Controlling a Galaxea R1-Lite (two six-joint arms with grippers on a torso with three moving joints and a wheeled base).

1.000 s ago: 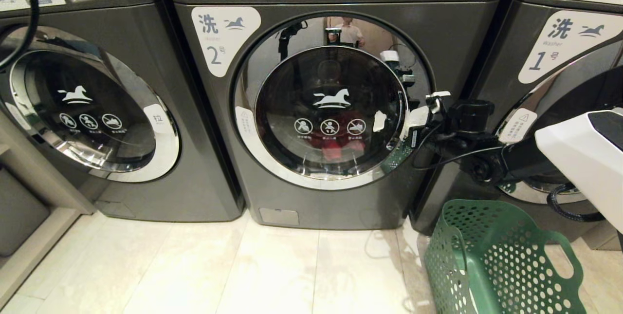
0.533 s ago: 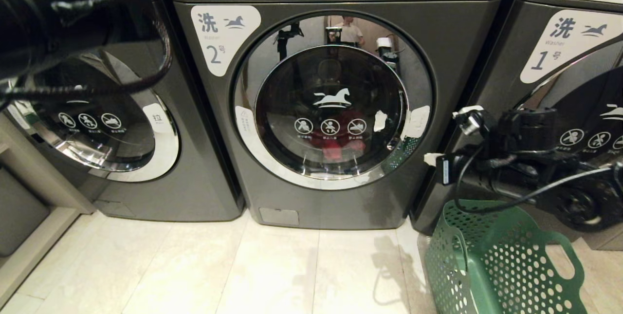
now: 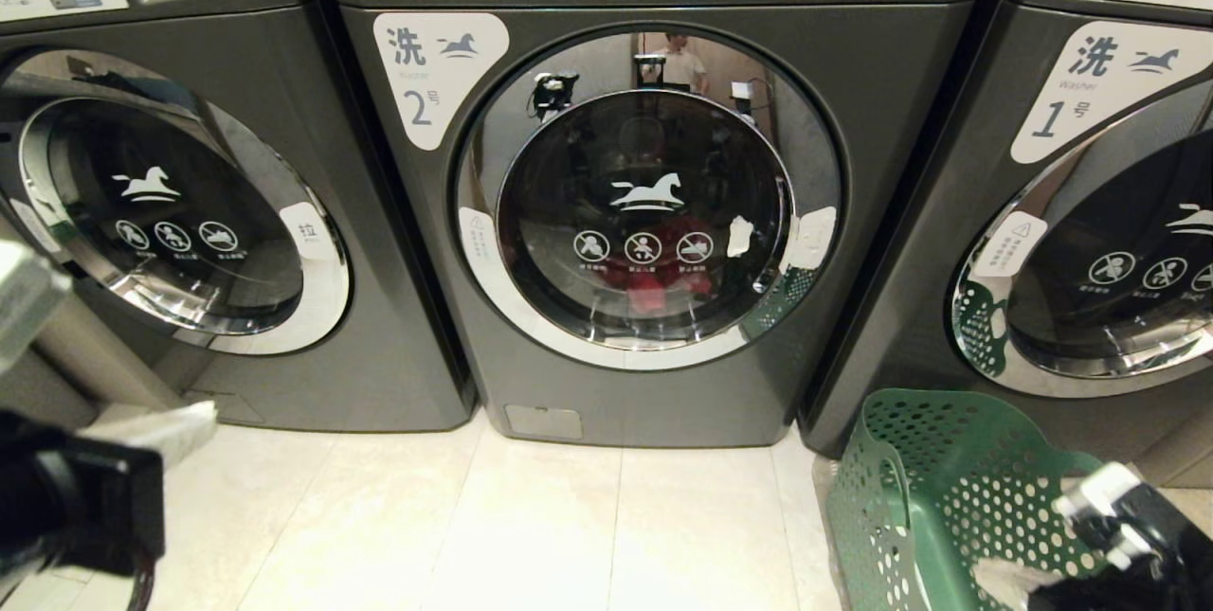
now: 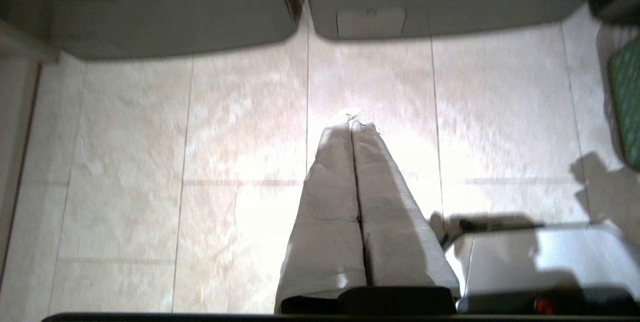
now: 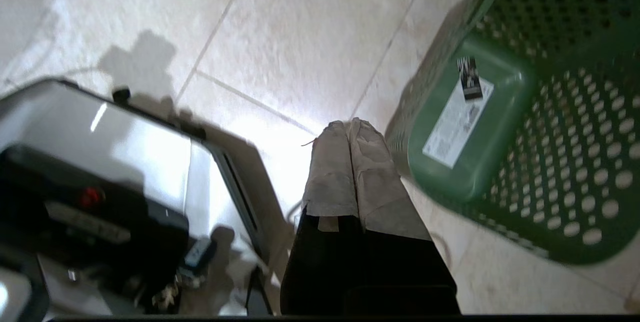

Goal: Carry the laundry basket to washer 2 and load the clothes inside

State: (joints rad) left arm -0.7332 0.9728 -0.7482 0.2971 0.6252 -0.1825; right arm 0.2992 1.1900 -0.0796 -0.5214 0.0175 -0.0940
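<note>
Here, three dark grey front-load washers stand in a row on a pale tiled floor (image 3: 531,535). Washer 2 (image 3: 654,204), marked by a white label with a blue "2" (image 3: 422,104), sits in the middle with its chrome-ringed glass door closed. Through the glass a bright red garment (image 3: 654,275) shows inside the drum; no other clothes can be made out.

The green perforated laundry basket (image 3: 957,497) stands on the floor in front of the washer labelled "1" (image 3: 1071,213), just to the right of washer 2. In the right wrist view its bottom is bare apart from a paper label (image 5: 457,122), so it looks empty.

The left gripper (image 4: 352,117) hangs high over bare tiles in front of the machines, its two tape-wrapped fingers (image 4: 330,187) pressed flat together with nothing between them. The right gripper (image 5: 350,125) is well above the floor beside the basket, also with fingers (image 5: 332,172) pressed together and empty. The robot's base (image 5: 100,127) shows beside it.

Judged from the closed door, the garment inside and the empty basket, loading appears finished and the arms seem to be settling to rest. To do this well, both arms should come down slowly and stay clear of the basket rim on the right, so it is not tipped or pushed. The closed fingers should stay off the floor.
</note>
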